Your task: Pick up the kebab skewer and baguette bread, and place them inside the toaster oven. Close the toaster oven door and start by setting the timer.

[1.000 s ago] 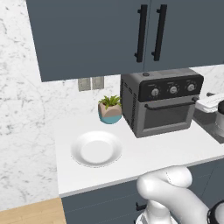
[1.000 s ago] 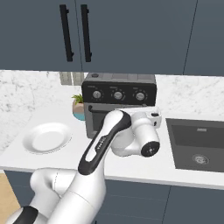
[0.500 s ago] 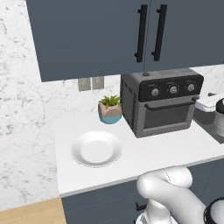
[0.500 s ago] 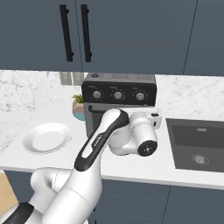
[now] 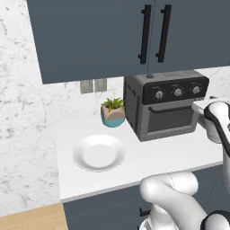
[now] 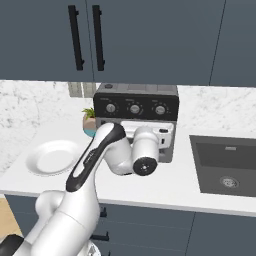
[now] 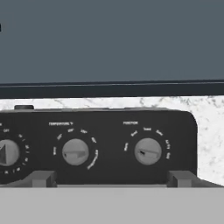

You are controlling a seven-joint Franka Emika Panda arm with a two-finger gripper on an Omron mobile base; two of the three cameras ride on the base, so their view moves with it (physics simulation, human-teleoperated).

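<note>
Standing at the back of a white counter, the oven has its door shut; a plate and potted plant lie to its left, a sink to its right. Dark cabinets hang above. The tool, released, faces the knobs.

My arm rises from the base, bends at the elbow and reaches forward at counter height, with the forearm angled upward to the wrist. My wrist is level and the hand points straight ahead. My gripper is fully open: the two dark fingertips stand far apart at the lower edge of the hand view. Nothing sits between the jaws.
</note>
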